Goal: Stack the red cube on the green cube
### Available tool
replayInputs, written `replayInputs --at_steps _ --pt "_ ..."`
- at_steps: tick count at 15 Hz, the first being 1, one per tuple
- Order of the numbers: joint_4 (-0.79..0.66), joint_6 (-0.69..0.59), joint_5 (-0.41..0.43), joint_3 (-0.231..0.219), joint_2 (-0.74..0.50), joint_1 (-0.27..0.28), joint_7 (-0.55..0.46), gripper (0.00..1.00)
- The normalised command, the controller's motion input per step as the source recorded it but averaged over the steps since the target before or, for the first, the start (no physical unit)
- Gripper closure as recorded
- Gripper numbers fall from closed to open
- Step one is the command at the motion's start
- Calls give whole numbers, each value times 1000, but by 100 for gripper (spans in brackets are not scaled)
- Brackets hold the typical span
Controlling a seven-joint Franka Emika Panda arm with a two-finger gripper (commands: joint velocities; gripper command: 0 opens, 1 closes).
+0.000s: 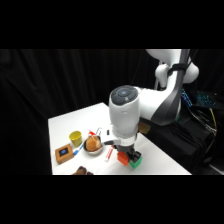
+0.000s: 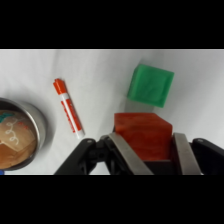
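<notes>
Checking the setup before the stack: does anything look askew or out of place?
Nothing spilled or damaged. The hand holds the red cube between its fingers, beside the green cube, not yet over it. The green cube sits turned at an angle to the red one.

Arm (image 1: 150,102): glossy white rounded shells w/ dark grey-black bands at the joints; the big wrist housing has a round dark cap on top w/ a small blue mark. Hand (image 2: 145,150): black linkage, two flat silver-grey metal fingers (image 2: 125,156).
</notes>
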Motion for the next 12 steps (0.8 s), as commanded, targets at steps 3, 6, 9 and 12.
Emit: replayInputs --at_steps 3,6,9,12 --pt "-367 72 -16 -9 -329 94 221 72" --pt "-315 110 -4 3 -280 58 181 72" --pt "-258 169 20 13 -205 25 126 72" --pt "-215 180 48 21 -147 10 85 72"
